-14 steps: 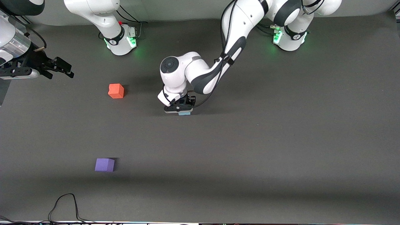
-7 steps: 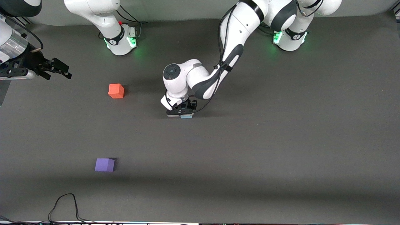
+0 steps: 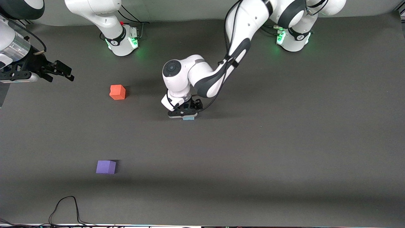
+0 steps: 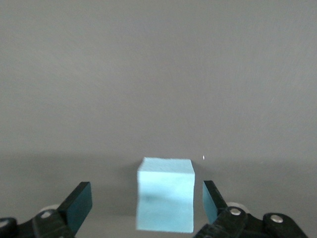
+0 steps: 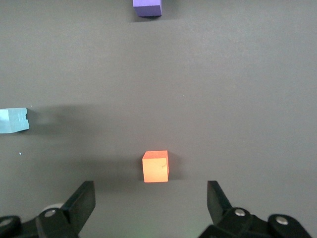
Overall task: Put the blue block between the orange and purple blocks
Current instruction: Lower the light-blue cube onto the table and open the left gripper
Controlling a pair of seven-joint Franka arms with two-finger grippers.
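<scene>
Blue block point(image 4: 165, 194) sits on the dark grey surface point(image 3: 284, 142), only a thin sliver of it showing in the front view beneath the left gripper point(image 3: 185, 111). Left wrist view: jaws spread wide, one on either side of the cube, a clear gap at each face, no contact. Landmark for places: the orange block point(image 3: 117, 92). Blue block lies toward the left arm's end of the surface from the orange block, well apart from it, and a little nearer the front camera. Purple block point(image 3: 106, 167) lies well nearer the front camera than the orange block, roughly in line with it. So the blue cube is off to one side of the orange–purple line, not between the two. Right gripper point(image 3: 60, 70) hangs in the air toward the right arm's end of the surface from the orange block, waiting; right wrist view shows its jaws wide apart, holding nothing, with the orange cube below.
</scene>
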